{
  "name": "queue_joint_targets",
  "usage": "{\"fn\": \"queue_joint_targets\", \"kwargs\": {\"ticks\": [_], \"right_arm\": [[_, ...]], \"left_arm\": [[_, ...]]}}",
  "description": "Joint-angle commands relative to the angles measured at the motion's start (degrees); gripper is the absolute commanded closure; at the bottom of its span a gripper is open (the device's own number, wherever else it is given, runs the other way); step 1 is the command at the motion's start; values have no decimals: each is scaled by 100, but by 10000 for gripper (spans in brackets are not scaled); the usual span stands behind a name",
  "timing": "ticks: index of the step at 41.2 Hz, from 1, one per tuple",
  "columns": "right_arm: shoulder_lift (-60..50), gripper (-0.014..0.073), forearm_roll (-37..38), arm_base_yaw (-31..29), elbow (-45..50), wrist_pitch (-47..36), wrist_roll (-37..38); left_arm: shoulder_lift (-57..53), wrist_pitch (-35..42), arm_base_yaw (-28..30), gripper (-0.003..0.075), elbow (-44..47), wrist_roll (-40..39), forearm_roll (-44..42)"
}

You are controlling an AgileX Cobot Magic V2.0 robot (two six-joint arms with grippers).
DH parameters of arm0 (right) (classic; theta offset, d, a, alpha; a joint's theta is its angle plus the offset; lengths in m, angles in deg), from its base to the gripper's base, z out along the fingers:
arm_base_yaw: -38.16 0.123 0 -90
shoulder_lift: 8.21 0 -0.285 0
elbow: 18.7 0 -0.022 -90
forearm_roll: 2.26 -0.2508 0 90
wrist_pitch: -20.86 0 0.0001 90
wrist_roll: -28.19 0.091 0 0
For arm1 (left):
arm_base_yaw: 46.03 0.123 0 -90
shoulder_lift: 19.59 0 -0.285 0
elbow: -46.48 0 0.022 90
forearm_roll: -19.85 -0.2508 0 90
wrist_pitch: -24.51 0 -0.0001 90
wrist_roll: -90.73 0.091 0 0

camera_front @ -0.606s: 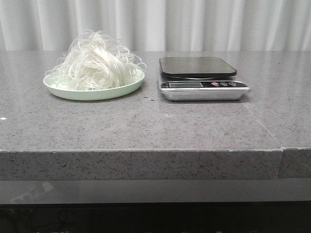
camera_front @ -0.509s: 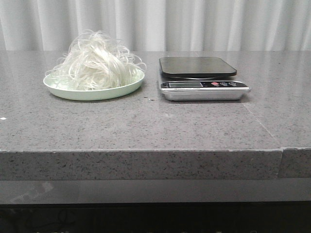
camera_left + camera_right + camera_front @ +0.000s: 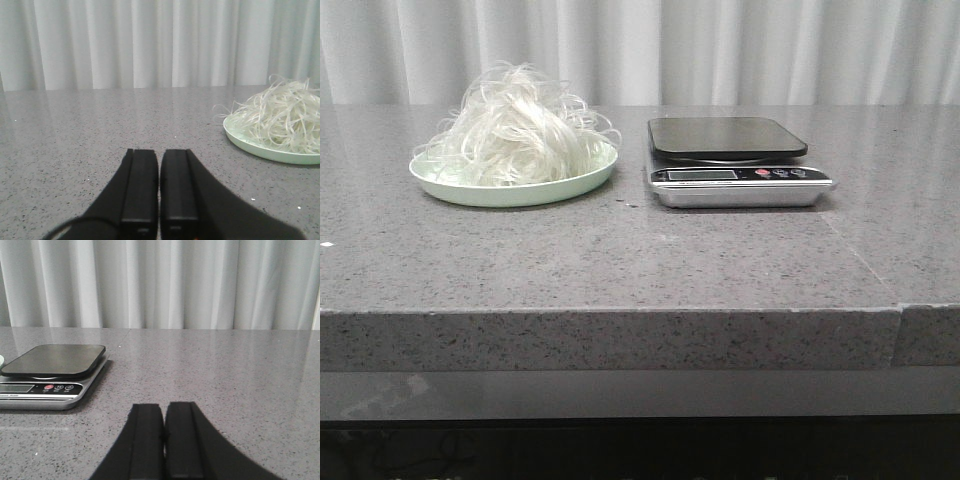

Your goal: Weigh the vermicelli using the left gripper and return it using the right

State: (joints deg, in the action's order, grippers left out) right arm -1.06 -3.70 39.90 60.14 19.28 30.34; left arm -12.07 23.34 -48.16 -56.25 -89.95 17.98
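The vermicelli (image 3: pixel 517 128) is a fluffy white tangle heaped on a pale green plate (image 3: pixel 510 190) at the table's left; both also show in the left wrist view, the vermicelli (image 3: pixel 286 116) on the plate (image 3: pixel 265 151). A silver kitchen scale (image 3: pixel 738 185) with a bare black platform (image 3: pixel 725 137) stands to the right of the plate, and shows in the right wrist view (image 3: pixel 45 390). My left gripper (image 3: pixel 159 152) is shut and empty, low over bare table, well apart from the plate. My right gripper (image 3: pixel 164 406) is shut and empty, apart from the scale. Neither gripper shows in the front view.
The grey speckled stone table (image 3: pixel 620 260) has a front edge near the camera and a seam at the right (image 3: pixel 898 310). A white curtain (image 3: pixel 640 50) hangs behind the table.
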Motion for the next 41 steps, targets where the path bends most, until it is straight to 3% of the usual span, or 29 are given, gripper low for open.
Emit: {"fn": "queue_joint_targets", "kwargs": {"ticks": [1,18,29,41], "right_arm": [[-88,432,-12,-27,-49,-520,4],[-88,432,-12,-27,-347,-249,4],[-16,432,-12,-27,-1477,731,-14],[772,432,175,-27,-2976,1631,-20]], "left_arm": [[-109,454,-4,578,46,-42,1],[-109,762,-4,578,-125,-42,10],[31,482,-4,578,-1320,-42,10],[1095,-838,-4,578,-3273,-42,10]]}}
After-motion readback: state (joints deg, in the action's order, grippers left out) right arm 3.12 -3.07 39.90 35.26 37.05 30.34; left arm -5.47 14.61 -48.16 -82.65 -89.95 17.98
